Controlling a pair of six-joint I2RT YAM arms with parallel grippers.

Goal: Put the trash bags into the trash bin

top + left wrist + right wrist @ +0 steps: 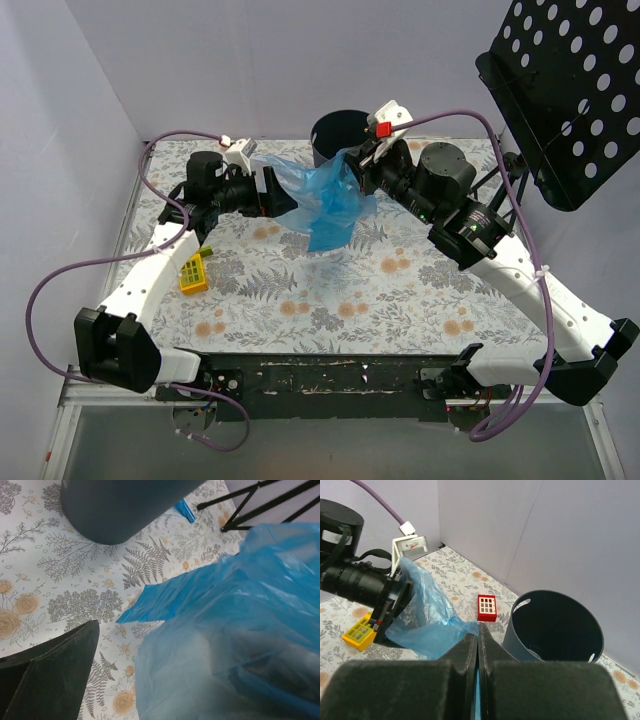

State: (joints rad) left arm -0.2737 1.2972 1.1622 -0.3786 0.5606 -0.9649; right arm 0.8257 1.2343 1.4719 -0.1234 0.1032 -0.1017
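Observation:
A spread blue trash bag [325, 205] hangs above the table between my two grippers. My right gripper [478, 630] is shut on one corner of it, just in front of the dark round trash bin [552, 625]. My left gripper [272, 190] stands open. Its left finger [50, 675] is bare, and the bag [240, 630] drapes over the other finger and hides it. A small folded blue trash bag [185, 510] lies on the table beside the bin [115, 505]. The bin [335, 135] stands at the back middle.
A yellow block [193, 272] lies at the left of the table. A red-and-white tile [487, 608] lies near the bin. A black perforated music stand [570, 90] stands at the back right, its legs [260, 505] close to the folded bag. Grey walls close the left and back sides.

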